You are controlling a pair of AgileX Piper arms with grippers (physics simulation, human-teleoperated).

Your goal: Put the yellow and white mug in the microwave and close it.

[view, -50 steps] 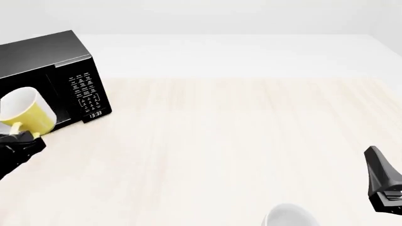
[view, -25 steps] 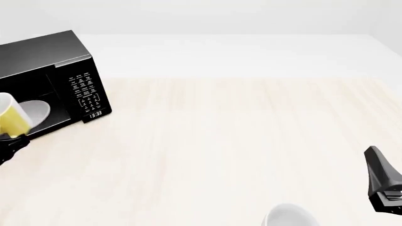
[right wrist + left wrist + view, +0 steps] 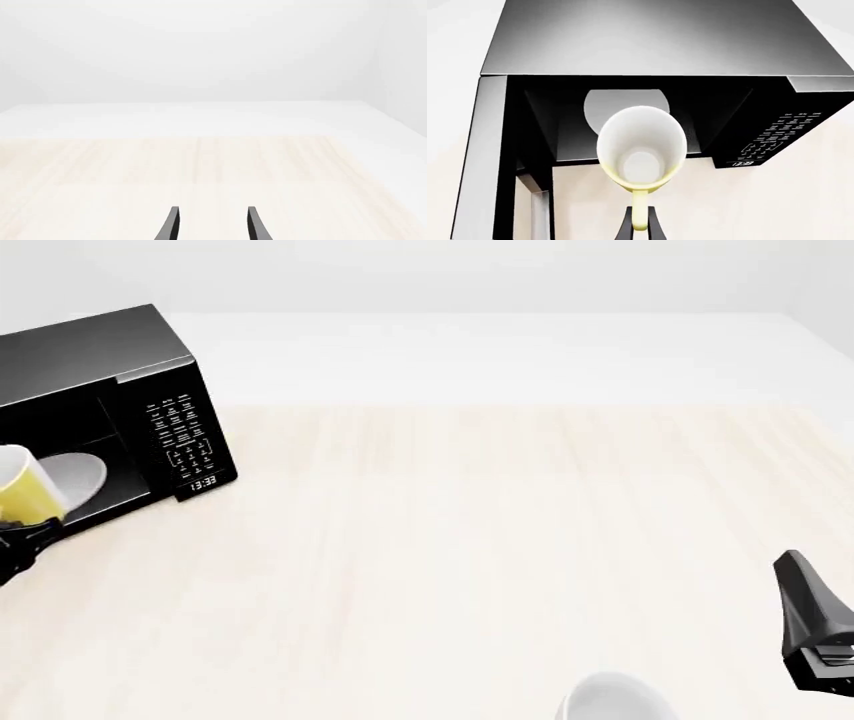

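Yellow and white mug (image 3: pixel 642 150) is hanging by its loop handle, pinched between the left gripper (image 3: pixel 639 227) fingers, right at the mouth of the microwave (image 3: pixel 647 45) near the worktop's far left corner. Door's swung open, white plate (image 3: pixel 625 102) waiting inside. Mug looks stiff and probably light, glossy too, so I'd guess it could swivel on that thin handle; holding low on the loop seems sensible. Right gripper (image 3: pixel 211 225) sits idle by the near right edge, fingers spread, beside a white-grey vessel (image 3: pixel 614 698).
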